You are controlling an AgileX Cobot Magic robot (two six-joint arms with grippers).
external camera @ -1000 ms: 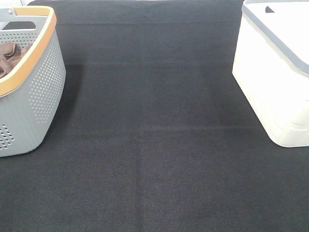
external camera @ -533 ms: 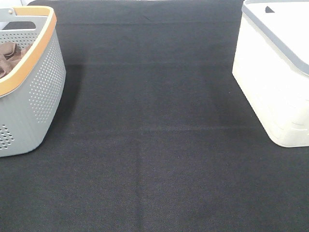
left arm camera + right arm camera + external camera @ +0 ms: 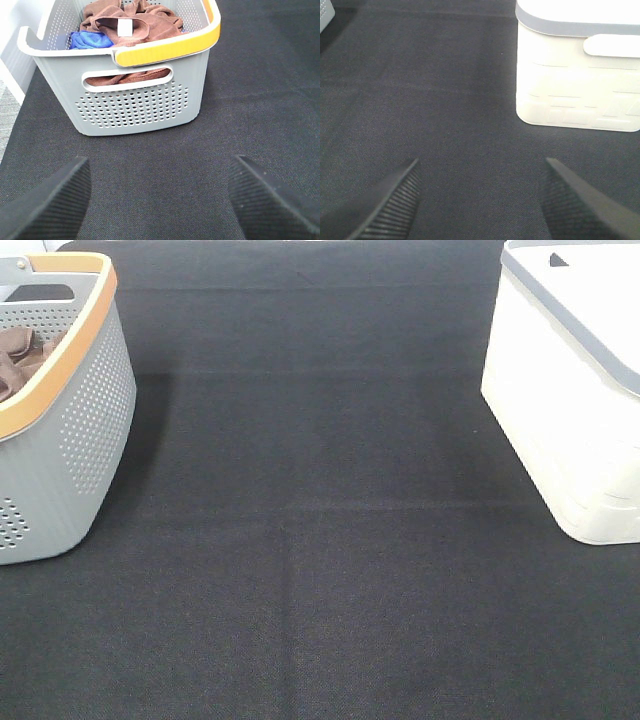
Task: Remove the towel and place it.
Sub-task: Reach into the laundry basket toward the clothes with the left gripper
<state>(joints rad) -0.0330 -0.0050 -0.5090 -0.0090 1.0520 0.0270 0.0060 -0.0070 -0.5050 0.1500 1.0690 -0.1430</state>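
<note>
— Where is the towel (image 3: 145, 25)?

— In the grey basket (image 3: 90, 430) at the left edge of the black mat (image 3: 320, 540). The high camera catches only a brown corner of it under the orange rim. The left wrist camera looks straight into the basket and shows much more: the brown towel lies bunched on top, with a white label (image 3: 125, 27) facing up and a blue cloth (image 3: 90, 40) tucked beside it. More brown fabric shows through the handle slot in the near wall.

— And the left gripper (image 3: 160, 175)?

— Its two dark fingers are spread wide with nothing between them. It hangs over bare mat, short of the basket and touching nothing.

— What about the other side?

— The white bin (image 3: 560, 420) with a grey rim stands at the right edge, well apart from the basket. The right gripper (image 3: 481, 170) also has its fingers parted and holds nothing, over mat near the bin. The right wrist camera cannot see into the bin. Only the wrist cameras show the grippers.
</note>
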